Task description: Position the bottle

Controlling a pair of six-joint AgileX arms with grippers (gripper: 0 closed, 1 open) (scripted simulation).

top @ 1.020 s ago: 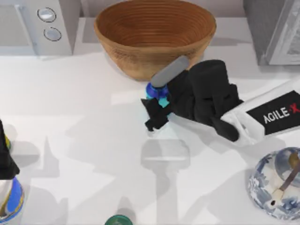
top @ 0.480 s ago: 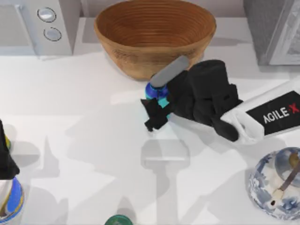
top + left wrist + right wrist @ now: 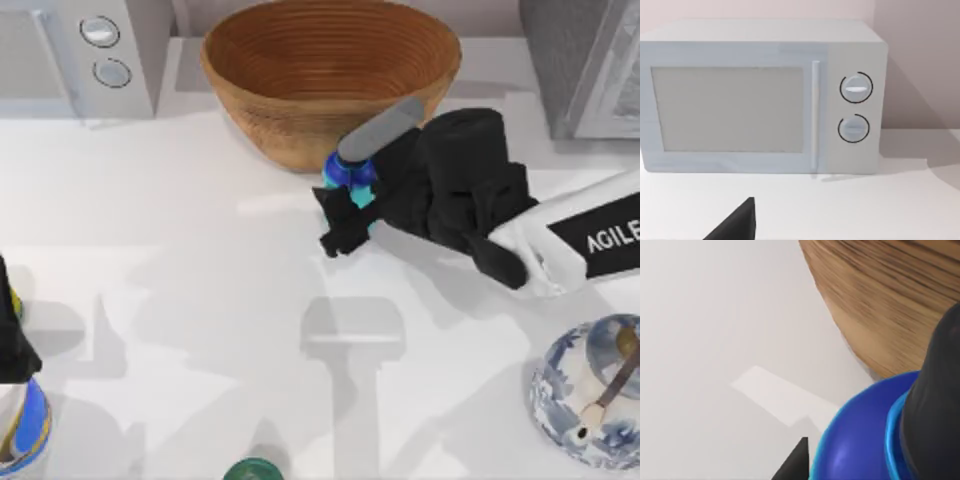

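The small cyan bottle with dark blue shoulder (image 3: 349, 180) seems upright, just in front of the woven wooden bowl (image 3: 330, 70).

Top view looks down on the table (image 3: 200, 300) (wrist views sit low), sharing the bowl (image 3: 330, 75) with the right wrist's.

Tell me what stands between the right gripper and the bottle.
Nothing visible. The right gripper is already at the bottle, its jaws around the cyan body, just in front of the woven bowl. The left gripper sits parked at the table's left edge.
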